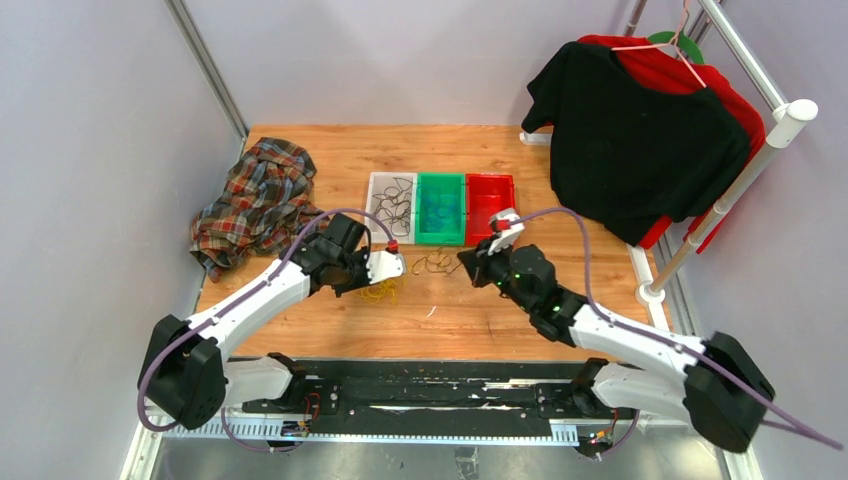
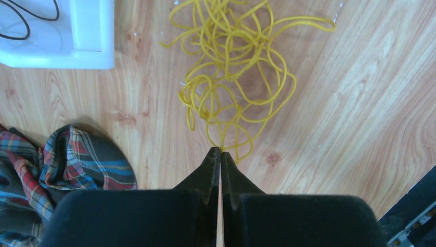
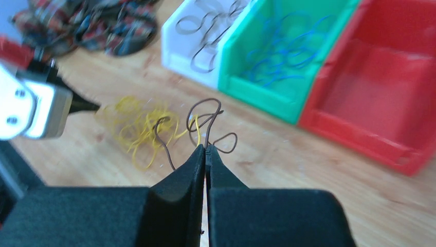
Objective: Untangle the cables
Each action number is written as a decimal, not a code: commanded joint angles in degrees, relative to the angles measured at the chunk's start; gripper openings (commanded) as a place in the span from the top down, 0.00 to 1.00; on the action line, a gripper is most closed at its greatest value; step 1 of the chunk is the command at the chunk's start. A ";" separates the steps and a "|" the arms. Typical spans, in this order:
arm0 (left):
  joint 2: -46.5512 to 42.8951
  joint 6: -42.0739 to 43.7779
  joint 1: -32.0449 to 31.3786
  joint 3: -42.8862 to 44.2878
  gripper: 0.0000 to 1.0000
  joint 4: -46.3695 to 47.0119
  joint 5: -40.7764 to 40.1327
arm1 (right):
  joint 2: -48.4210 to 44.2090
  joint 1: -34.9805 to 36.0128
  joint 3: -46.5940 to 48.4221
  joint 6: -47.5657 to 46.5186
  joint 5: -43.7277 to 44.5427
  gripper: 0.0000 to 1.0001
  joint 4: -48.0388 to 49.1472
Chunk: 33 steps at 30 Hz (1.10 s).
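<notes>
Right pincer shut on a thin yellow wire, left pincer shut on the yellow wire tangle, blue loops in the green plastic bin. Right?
One error: the right pincer is shut on a thin dark brown wire, not yellow, as the right wrist view shows. The left pincer is shut on the yellow wire tangle, and the blue loops lie in the green plastic bin.
</notes>
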 commanded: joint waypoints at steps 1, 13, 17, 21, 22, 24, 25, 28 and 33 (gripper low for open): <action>-1.78 3.62 -0.28 -1.12 0.99 -1.21 -2.01 | -8.56 -3.18 -2.14 -2.39 10.32 0.99 -4.62; -5.52 11.23 -0.28 -6.72 0.99 -0.09 -8.16 | -22.37 -14.11 4.22 -6.25 15.19 0.99 -14.89; -7.10 17.44 -0.28 -11.39 0.99 2.09 -13.36 | -24.28 -21.75 8.49 -6.83 15.20 0.99 -17.84; -8.42 18.34 -0.28 -12.52 0.99 2.36 -13.43 | -23.92 -27.44 12.03 -6.10 11.05 0.99 -18.63; -8.63 18.73 -0.28 -12.54 0.99 2.23 -13.24 | -23.73 -28.07 12.91 -6.38 11.62 0.99 -18.82; -8.85 19.44 -0.28 -12.90 0.99 2.63 -13.82 | -23.54 -29.55 14.52 -6.60 11.52 0.99 -18.99; -8.93 19.51 -0.28 -12.97 0.99 2.78 -13.94 | -23.34 -30.31 15.27 -6.17 9.68 0.99 -18.88; -9.56 17.83 -0.28 -11.19 0.99 2.04 -10.78 | -20.86 -30.69 17.81 -4.48 1.79 0.99 -17.66; -10.49 12.23 -0.28 -4.67 0.99 -3.28 -2.20 | -13.73 -30.29 20.68 1.09 -10.16 0.99 -13.01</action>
